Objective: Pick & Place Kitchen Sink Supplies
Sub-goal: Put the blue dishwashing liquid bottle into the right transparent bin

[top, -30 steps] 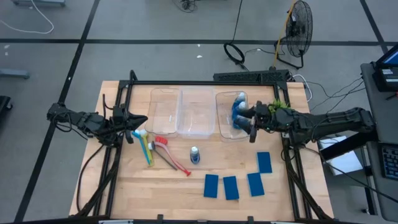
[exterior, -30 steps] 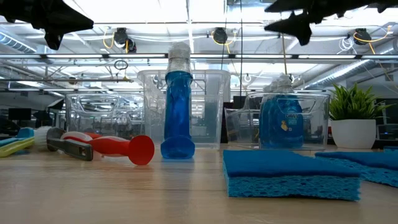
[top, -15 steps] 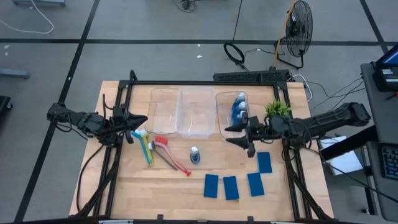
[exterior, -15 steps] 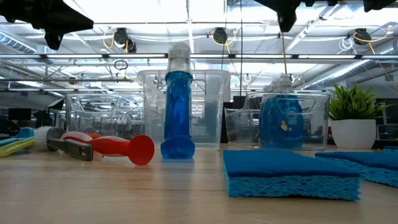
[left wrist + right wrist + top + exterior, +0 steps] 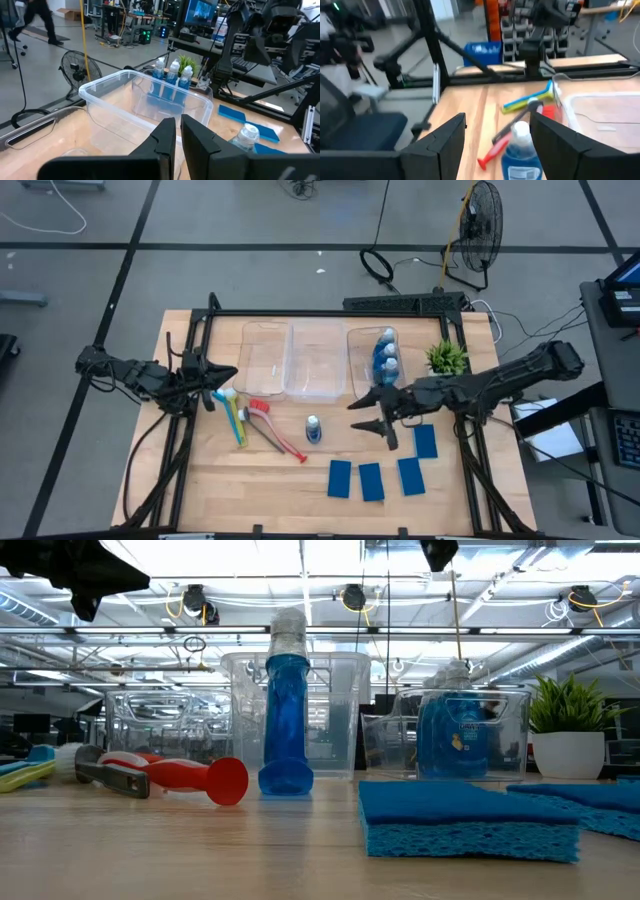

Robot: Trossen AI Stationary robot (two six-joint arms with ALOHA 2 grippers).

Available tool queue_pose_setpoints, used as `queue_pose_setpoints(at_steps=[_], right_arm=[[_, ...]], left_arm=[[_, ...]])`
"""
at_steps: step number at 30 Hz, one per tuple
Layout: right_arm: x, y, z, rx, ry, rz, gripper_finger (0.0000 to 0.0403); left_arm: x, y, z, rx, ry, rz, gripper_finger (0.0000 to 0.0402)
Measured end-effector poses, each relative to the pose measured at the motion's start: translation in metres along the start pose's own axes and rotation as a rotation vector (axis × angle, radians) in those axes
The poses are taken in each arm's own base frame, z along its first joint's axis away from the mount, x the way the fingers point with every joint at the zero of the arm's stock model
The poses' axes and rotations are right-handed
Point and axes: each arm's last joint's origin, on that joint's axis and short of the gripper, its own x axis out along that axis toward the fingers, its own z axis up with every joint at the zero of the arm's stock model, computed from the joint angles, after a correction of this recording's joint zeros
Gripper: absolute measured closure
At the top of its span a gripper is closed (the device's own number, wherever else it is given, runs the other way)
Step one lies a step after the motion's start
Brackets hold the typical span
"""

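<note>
One blue-and-white bottle (image 5: 314,429) stands upright on its base on the wooden table; in the low view this bottle (image 5: 285,705) is at the middle. Three more bottles (image 5: 385,354) stand in the right clear bin (image 5: 356,385). Several flat blue sponges (image 5: 372,481) lie near the front edge. Dish brushes (image 5: 258,420) lie at the left. My right gripper (image 5: 368,413) hangs open above the table, right of the lone bottle (image 5: 521,150), which shows beyond its fingers. My left gripper (image 5: 178,131) is shut, holds nothing, and waits at the table's left (image 5: 226,373).
Two more clear bins (image 5: 293,360) stand at the back middle. A small potted plant (image 5: 447,357) stands at the back right. A black frame (image 5: 330,313) runs around the table. Bare wood lies between the lone bottle and the sponges.
My right gripper has come away from above the right bin, moving toward the table's near edge and a little left, toward the lone bottle, turning as it went. The bottles, sponges and brushes have stayed where they were.
</note>
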Motion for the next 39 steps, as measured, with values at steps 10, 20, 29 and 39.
queue_pose_setpoints(at_steps=[10, 20, 29, 39], right_arm=[[0.012, 0.006, 0.022, -0.079, 0.13, -0.006, 0.0195], [0.031, 0.006, 0.034, -0.107, 0.207, 0.006, 0.0195], [0.045, -0.011, 0.045, -0.079, 0.234, 0.012, 0.0195], [0.045, -0.022, 0.047, -0.062, 0.235, 0.041, 0.0195]], left_arm=[[0.0, 0.0, 0.0, 0.001, 0.0, -0.001, 0.0369], [0.0, 0.0, 0.0, 0.0, -0.001, -0.001, 0.0369], [0.0, 0.0, 0.0, 0.001, -0.001, -0.001, 0.0369], [0.0, 0.0, 0.0, 0.008, -0.001, -0.001, 0.0369]])
